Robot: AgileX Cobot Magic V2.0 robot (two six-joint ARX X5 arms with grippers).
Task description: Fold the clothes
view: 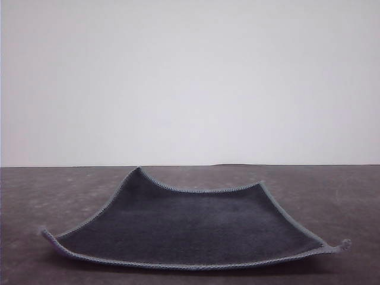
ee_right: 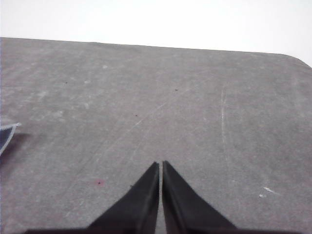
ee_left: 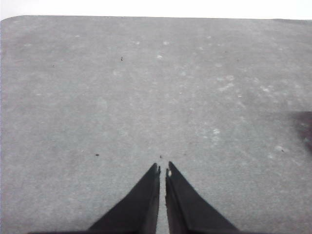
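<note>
Cloth is laid flat on the desk, dark grey face up, light grey edging all round, near the desk's front edge and roughly midway between its left and right edges. All four corners are curled up off the surface, the two front ones most. No fold is made yet; task is judged at its start.

Step in hand is judged to be the reach for the first grasp. It is best done by opening both hands before descent, then taking two corners on the same side, one per hand, since the raised tips give the fingers something to get under. Corners should be pinched on the edging, lifted together and carried evenly over to the opposite edge so the hem lines match. Uneven lift would skew the fold.

Left hand is held low over bare desk, fingers pressed nearly together, only a thin slit between them, nothing held. A dark patch, possibly cloth, is seen at the picture's edge, well apart from the tips.

Right hand is posed the same: fingers closed to a slit, empty, over bare desk. A cloth corner is seen well apart from it.
</note>
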